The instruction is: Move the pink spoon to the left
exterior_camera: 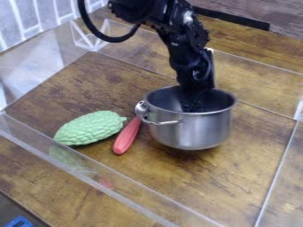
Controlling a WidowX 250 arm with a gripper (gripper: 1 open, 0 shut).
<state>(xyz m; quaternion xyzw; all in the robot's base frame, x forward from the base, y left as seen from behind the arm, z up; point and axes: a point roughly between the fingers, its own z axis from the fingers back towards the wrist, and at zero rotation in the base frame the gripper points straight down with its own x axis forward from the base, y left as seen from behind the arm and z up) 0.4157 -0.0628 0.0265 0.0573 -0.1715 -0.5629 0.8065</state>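
Observation:
The pink spoon (127,135) lies flat on the wooden table, its bowl end touching the left side of the steel pot (187,131) and its handle pointing toward the front. My gripper (199,96) reaches steeply down into the pot from behind. Its fingertips are dark against the pot's dark inside, so I cannot tell how the jaws stand or whether they hold anything. The gripper is to the right of the spoon and apart from it.
A bumpy green vegetable (90,127) lies just left of the spoon. A clear plastic wall (71,168) runs along the table's front and left edges. Bare wood lies behind the vegetable on the left (83,84).

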